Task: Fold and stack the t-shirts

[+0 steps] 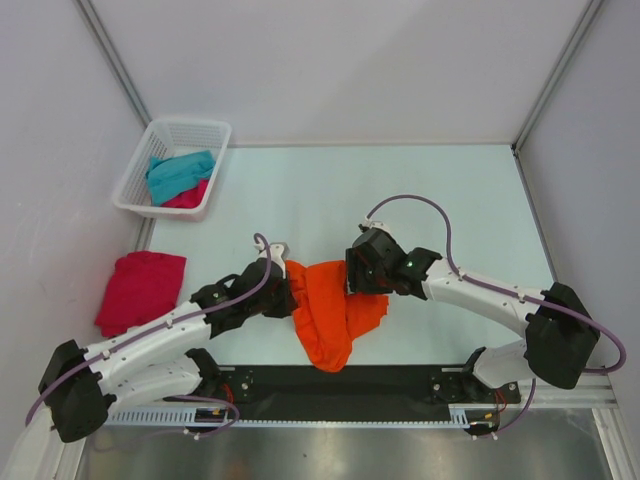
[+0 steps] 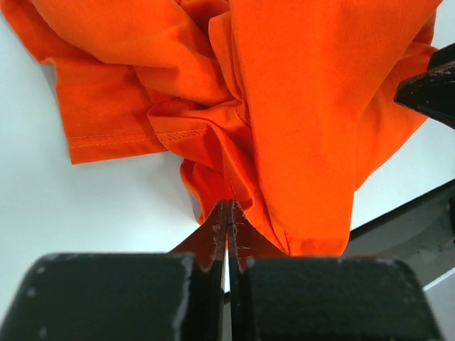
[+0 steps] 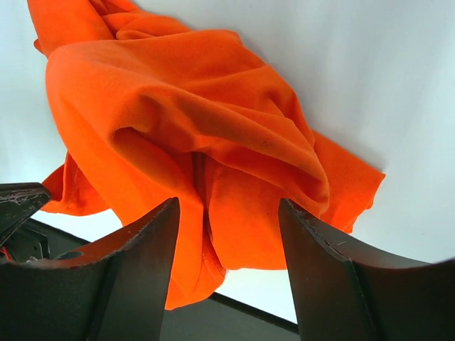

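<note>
While left end effector (image 2: 227,207) hovers shut above it and right end effector (image 3: 228,206) gapes, orange t-shirt (image 1: 325,315) lies crumpled.

Nothing readable is showing in any view: no txt, labels, brand marks, nos. or signs. The orange t-shirt (image 1: 328,318) is showing plain cloth w/ only a stitched hem, no print.

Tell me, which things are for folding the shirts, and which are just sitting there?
For the job: orange t-shirt; teal t-shirt; pink t-shirt next to the teal one; crimson t-shirt lying by itself at the left.
Just sitting there: white lattice basket holding two of the shirts.
</note>
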`<state>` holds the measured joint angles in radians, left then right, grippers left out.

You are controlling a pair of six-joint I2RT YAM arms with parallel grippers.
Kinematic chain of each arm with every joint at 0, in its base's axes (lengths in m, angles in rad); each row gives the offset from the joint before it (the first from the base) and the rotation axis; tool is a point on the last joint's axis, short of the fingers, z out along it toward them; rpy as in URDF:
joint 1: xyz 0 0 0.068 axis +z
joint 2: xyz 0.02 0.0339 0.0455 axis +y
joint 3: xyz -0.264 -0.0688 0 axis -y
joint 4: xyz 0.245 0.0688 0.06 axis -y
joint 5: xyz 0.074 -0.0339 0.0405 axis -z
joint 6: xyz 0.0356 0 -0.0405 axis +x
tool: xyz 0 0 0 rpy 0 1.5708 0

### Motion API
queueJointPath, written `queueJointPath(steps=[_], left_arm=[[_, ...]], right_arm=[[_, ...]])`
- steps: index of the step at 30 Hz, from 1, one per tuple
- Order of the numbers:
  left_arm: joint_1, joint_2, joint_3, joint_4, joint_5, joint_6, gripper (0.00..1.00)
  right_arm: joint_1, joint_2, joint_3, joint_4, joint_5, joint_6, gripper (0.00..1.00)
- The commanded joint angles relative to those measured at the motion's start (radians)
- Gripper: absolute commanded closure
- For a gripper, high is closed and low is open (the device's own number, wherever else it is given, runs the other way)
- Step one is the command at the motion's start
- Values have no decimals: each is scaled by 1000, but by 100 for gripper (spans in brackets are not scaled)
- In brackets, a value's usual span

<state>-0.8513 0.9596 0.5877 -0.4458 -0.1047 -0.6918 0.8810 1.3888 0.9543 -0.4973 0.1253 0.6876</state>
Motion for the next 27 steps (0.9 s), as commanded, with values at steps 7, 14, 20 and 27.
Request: queueJointPath(steps=[7, 14, 20, 27], left_arm=[[-9, -67, 52, -42, -50, -8, 43], [-14, -93, 81, -90, -73, -8, 15], [-26, -87, 38, -68, -69, -31, 17], [-48, -62, -46, 2, -44, -55, 19]], right_arm=[[6, 3, 24, 11, 28, -2, 37], [6, 10, 5, 34, 22, 1, 37], [6, 24, -8, 55, 11, 4, 37], [6, 33, -2, 54, 14, -2, 37]])
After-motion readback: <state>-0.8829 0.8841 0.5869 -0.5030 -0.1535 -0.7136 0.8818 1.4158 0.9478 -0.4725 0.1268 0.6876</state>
